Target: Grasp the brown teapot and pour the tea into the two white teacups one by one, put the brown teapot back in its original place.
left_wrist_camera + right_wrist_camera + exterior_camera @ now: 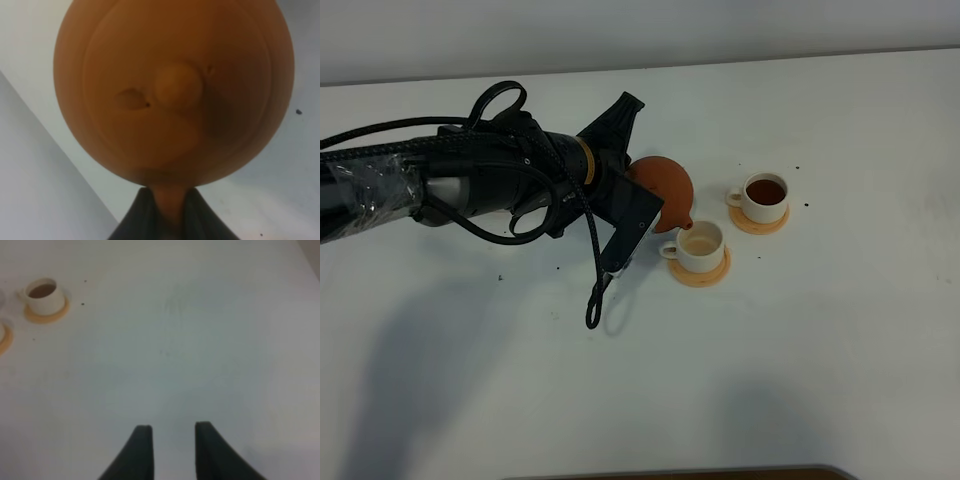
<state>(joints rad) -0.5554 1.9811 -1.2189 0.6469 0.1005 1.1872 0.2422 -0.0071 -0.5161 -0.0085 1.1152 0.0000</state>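
Now the teapot (665, 185) is up off the bench (820, 380) and tipped hard over toward the right of the high view. Its short spout (686, 222) dips right at the rim of the near cup (700, 243). That cup sits on the near coaster (700, 275) and shows a pale, shallow pool inside. Whether tea is running at this instant is too small to tell. The far cup (765, 197), just beyond and to the right on the far coaster (760, 226), is filled with dark tea. The two cups sit near each other, not touching.

The left arm (470, 180) reaches in from the left edge, low across the bench. On its wrist camera the teapot's round body fills the picture, with the lid knob (176, 85) facing the lens. The left fingers (132, 222) are clamped tight on the handle (167, 205), a thin orange strip pinched between two dark tips.

Over on the other side, the right fingers (141, 450) stand parted with a clear gap, nothing between them and only pale bench beneath. The far cup shows in that view too, well apart from those fingers.
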